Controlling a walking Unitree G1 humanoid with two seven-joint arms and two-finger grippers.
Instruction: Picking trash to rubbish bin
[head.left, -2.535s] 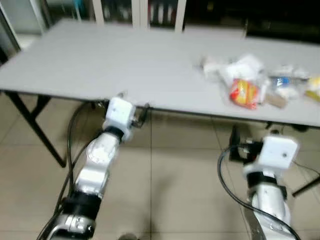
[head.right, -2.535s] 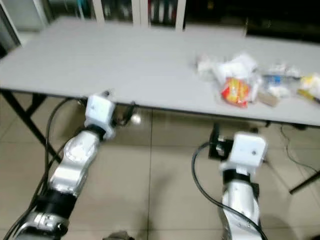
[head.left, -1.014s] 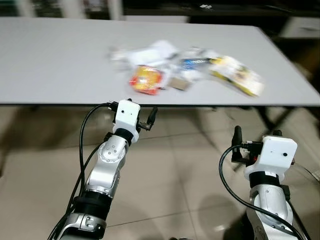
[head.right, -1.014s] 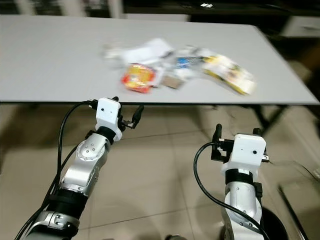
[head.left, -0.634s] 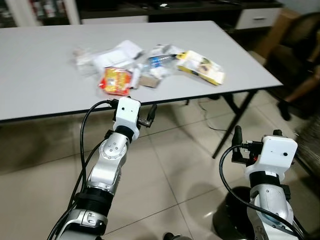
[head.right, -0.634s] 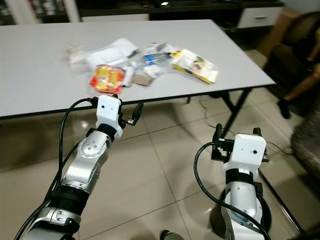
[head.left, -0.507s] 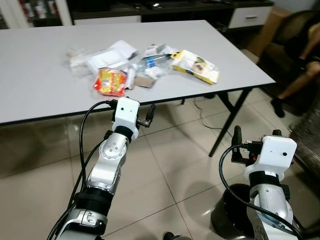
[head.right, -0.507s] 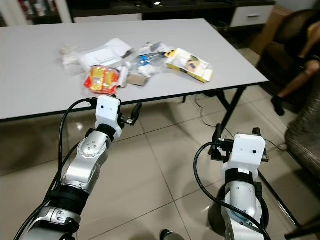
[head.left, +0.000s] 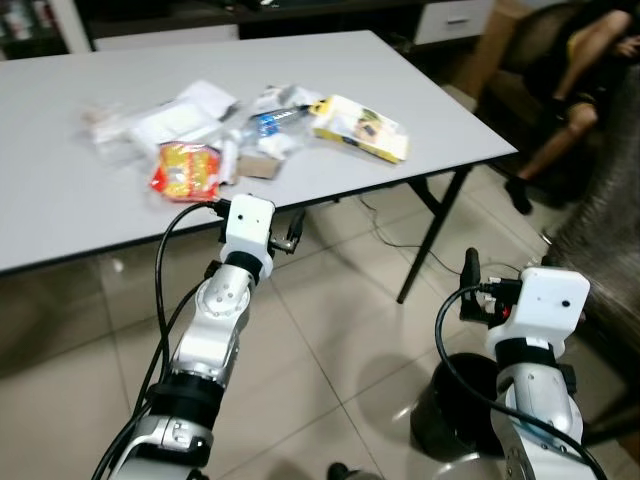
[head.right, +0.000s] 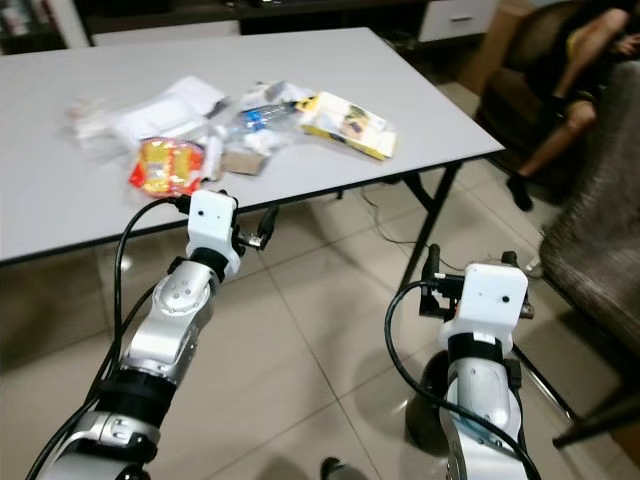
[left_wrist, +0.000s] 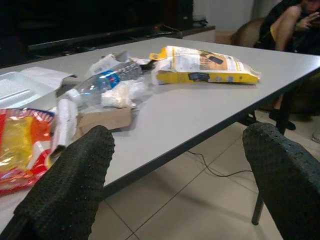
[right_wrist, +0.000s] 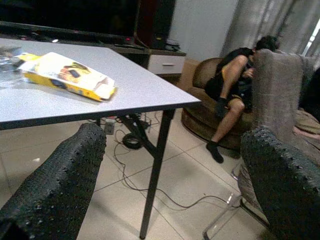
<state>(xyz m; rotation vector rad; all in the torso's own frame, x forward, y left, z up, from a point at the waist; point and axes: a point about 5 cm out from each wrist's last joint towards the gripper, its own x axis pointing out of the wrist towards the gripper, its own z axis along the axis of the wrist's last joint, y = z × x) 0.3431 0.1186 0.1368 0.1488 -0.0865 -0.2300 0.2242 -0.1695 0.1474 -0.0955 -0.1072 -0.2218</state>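
Trash (head.left: 250, 135) lies heaped on the grey table (head.left: 420, 110) before me. My left gripper (left_wrist: 175, 170) hangs by its edge, fingers spread; my right gripper (right_wrist: 175, 175), high above the floor, gapes empty too.

A heap of trash is seen on the grey table (head.left: 420, 110): a red-and-yellow snack packet (head.left: 184, 169), a clear plastic bottle (left_wrist: 102, 81) lying on its side, and a flat yellow bag (head.left: 360, 128). A black rubbish bin (head.left: 450, 425) stands on the tiled floor beside the right arm.
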